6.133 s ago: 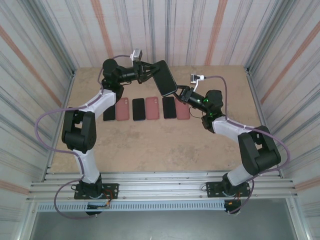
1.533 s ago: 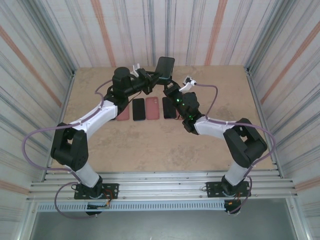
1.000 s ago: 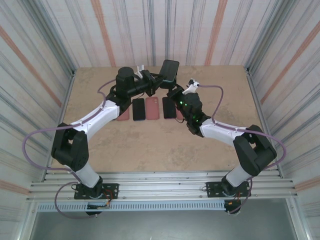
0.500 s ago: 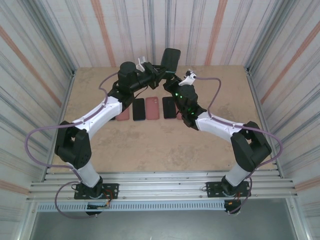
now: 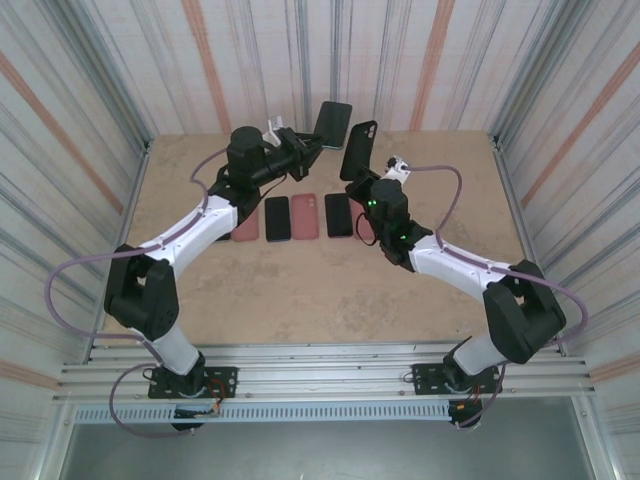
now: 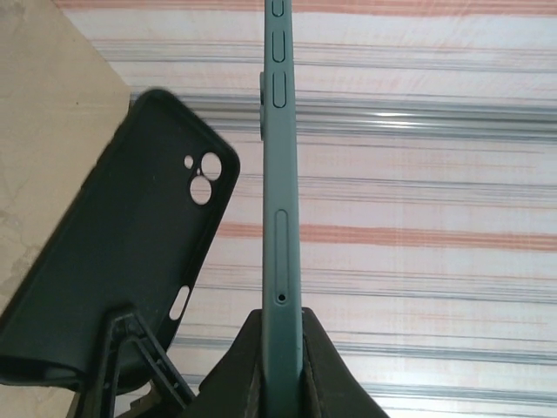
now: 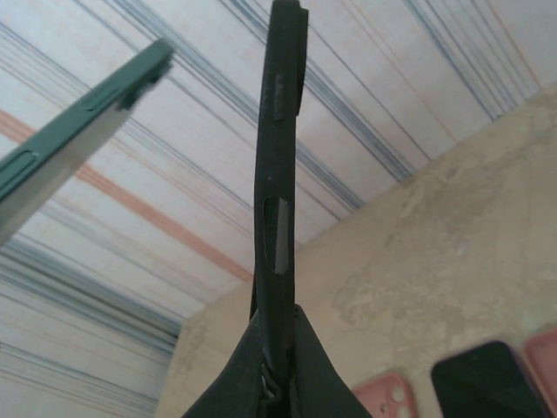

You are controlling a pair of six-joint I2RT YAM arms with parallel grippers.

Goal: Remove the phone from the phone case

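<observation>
We see left gripper [image 6: 281, 370] closed on the green phone [image 6: 280, 174], right gripper [image 7: 277, 370] closed on the empty black case [image 7: 276, 157], the two apart.

No text, label, brand mark, number or sign is legible on the phone [image 6: 280, 218], the phone case [image 6: 122, 252] or any other visible surface.

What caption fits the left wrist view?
Left hand clamps the slim teal phone edge-on; empty black soft case stands apart.
</observation>
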